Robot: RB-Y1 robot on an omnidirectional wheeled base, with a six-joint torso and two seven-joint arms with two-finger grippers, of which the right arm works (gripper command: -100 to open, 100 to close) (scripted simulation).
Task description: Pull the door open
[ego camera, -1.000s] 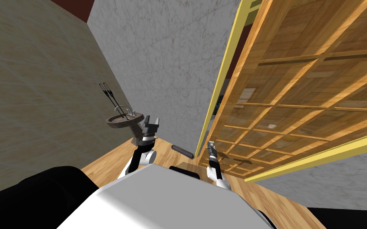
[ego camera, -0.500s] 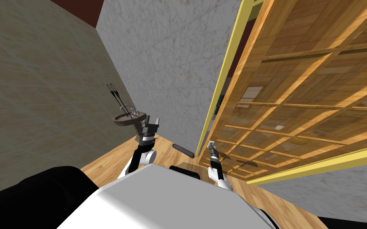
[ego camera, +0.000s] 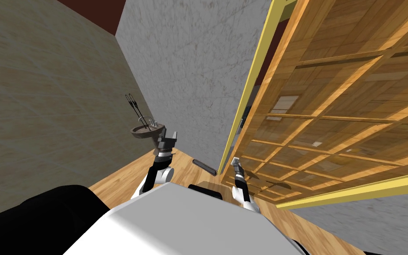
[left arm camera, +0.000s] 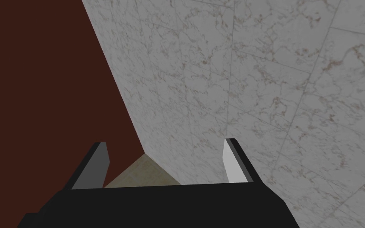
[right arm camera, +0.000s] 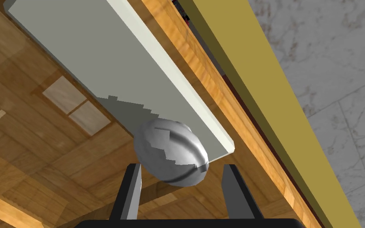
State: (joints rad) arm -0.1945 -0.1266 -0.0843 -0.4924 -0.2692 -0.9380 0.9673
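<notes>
Gripping the round grey knob (right arm camera: 172,156), the right hand (right arm camera: 181,168) presses its two fingers against the knob's sides. The knob sits on a pale grey plate (right arm camera: 110,67) at the near edge of the wooden door (ego camera: 331,110), a grid of panes on the right, standing ajar from its yellow frame (ego camera: 252,84). Further left, the left hand (ego camera: 168,137) hangs with fingers apart, just beside a small round sink (ego camera: 147,130), above the wood floor (ego camera: 123,177).
</notes>
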